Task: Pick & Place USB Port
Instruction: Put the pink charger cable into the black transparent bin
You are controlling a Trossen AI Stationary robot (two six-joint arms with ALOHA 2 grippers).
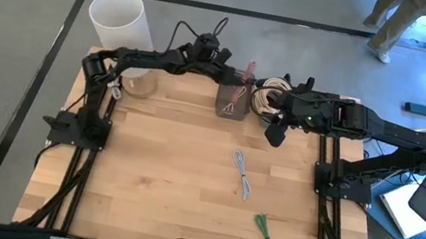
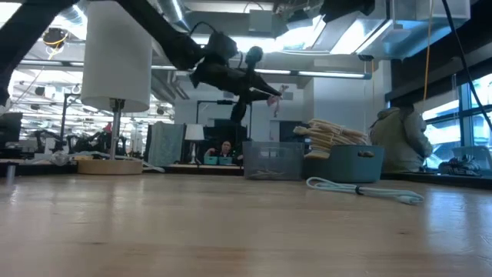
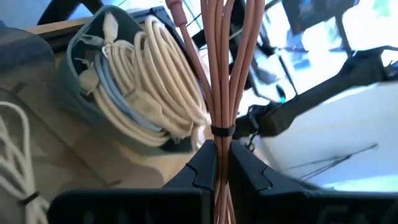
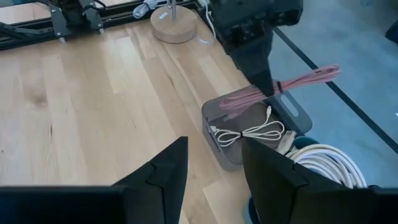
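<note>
Left claw point(image 3: 222, 163): clamped tight on a bundled pink cable point(image 3: 221, 68), gripping just below its black tie, held in the air above the far edge of the counter point(image 1: 167, 182) and over the grey bin point(image 4: 249, 134).
Right claw point(image 4: 214, 171): fingers spread apart, holding nothing, hovering close by above the counter beside the teal basket point(image 3: 93, 81).
Task item: the pink cable hangs from the left claw, its loops fanning out past the grip; it is not yet set down.
Risk, overhang: the cable is long compared with the bin, so if it is let go from here an end may well drape over the rim or tip out onto the counter.
Risk, slip: the grip sits on a thin waist of the bundle, so a quick swing could pull strands through the fingers.
Risk, collision: the two arms are near each other over the same containers, and a careless move by either could knock the other or shove the bin.
Grey bin: holds a tied white cable point(image 4: 245, 134) lying on its floor.
Teal basket: packed with coiled cream cables point(image 3: 165, 81).
Loose on the counter: a grey cable point(image 1: 243, 175) and a green cable point(image 1: 267, 235), well apart from the bins.
</note>
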